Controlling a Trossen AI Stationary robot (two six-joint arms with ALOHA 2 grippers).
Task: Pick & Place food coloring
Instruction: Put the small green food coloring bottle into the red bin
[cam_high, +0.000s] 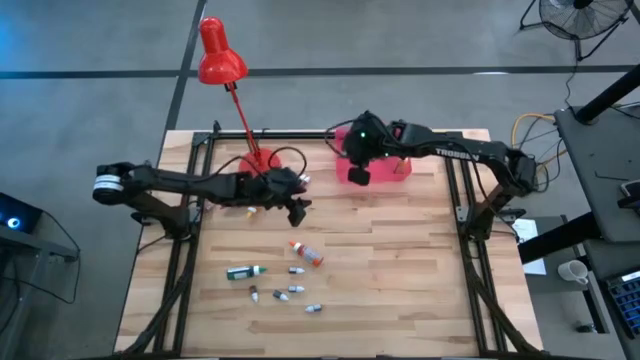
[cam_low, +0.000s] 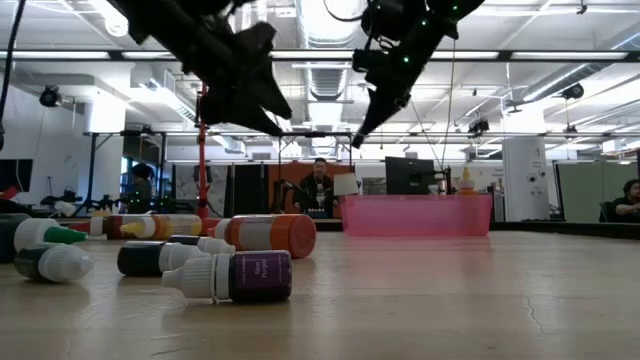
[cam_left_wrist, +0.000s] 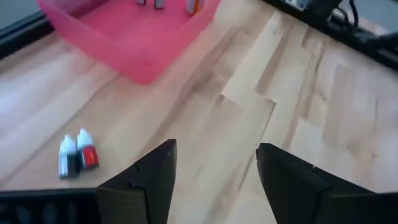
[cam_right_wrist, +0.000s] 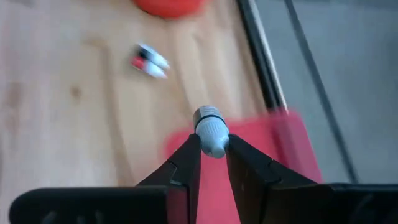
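Observation:
Several food coloring bottles (cam_high: 305, 253) lie on their sides on the near middle of the table, among them an orange-red one and a dark green one (cam_high: 243, 271). In the low view they lie in front (cam_low: 232, 276). Two more small bottles (cam_left_wrist: 78, 152) lie near the lamp base. My right gripper (cam_high: 358, 175) hangs over the left end of the pink tray (cam_high: 385, 172), shut on a small whitish-grey bottle (cam_right_wrist: 210, 127). My left gripper (cam_high: 298, 208) hovers open above the table's middle (cam_left_wrist: 214, 162), touching nothing. My right gripper pinches the small whitish-grey bottle between its two fingers (cam_right_wrist: 186, 158). One rounded end of the bottle (cam_right_wrist: 208, 118), with a dark ring, sticks out past the fingertips. The fingers point down at a slant. The bottle is lifted clear, above the tray's corner (cam_right_wrist: 267, 134).
A red desk lamp (cam_high: 222, 55) stands with its base (cam_high: 262, 160) at the far left of the table, close to my left arm. A few bottles (cam_left_wrist: 191, 5) stand in the pink tray. Bare wood lies on the table's right side (cam_high: 400, 260). People sit in the room behind (cam_low: 318, 190).

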